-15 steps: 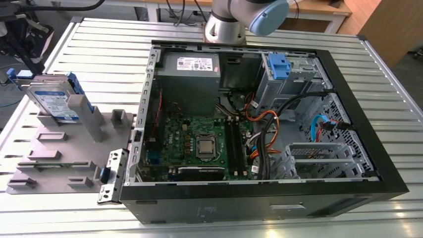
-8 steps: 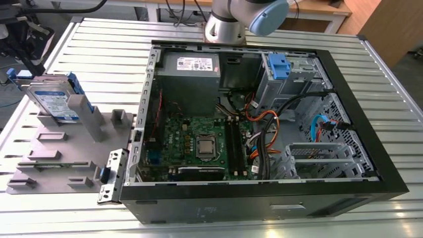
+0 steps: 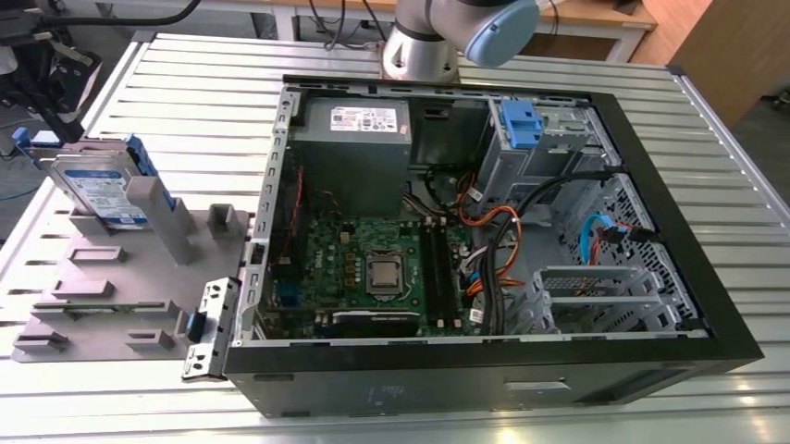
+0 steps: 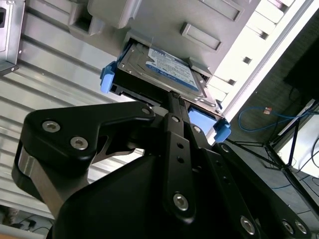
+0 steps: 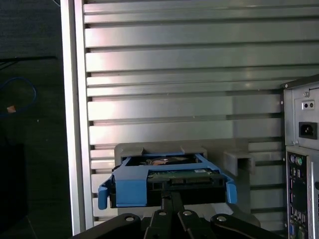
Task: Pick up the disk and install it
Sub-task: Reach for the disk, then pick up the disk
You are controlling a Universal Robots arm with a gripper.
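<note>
The hand (image 4: 173,98) sits right against the near edge of the disk (image 4: 167,67).

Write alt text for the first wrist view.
The disk, framed by its blue carrier, sits in a grey holder on a ribbed metal table, with the black gripper right at its connector edge. The back of a computer case stands beside the holder.

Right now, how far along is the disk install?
Done: nothing yet; the disk stands in the grey holder, outside the open computer case. In hand: the gripper sits at the disk's edge; it holds nothing. Left: lifting it and installing it in the case.
</note>
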